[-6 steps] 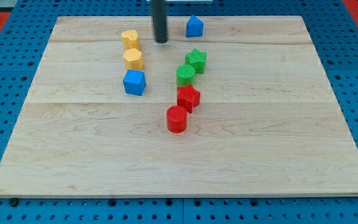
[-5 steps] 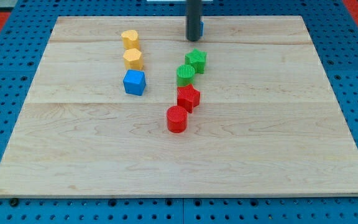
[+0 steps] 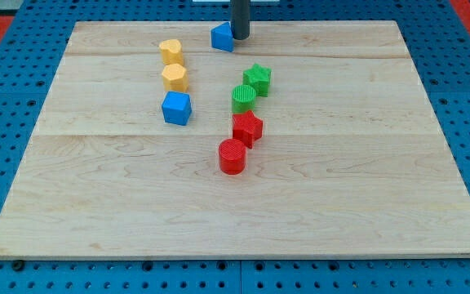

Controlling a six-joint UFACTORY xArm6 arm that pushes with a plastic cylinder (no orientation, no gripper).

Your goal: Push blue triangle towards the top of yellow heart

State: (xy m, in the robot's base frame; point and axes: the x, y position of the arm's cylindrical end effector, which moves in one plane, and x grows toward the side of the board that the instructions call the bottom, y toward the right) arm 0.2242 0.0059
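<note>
Blue cube [image 3: 176, 108]; green star [image 3: 258, 79]; red cylinder [image 3: 232, 156].

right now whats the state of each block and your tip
my tip: against the right side of the blue triangle
blue triangle: near the top edge, right of the upper yellow block
upper yellow block: touching lower yellow block
blue cube: just below the yellows
green star, green cylinder, red star, red cylinder: upright, in a diagonal chain
</note>
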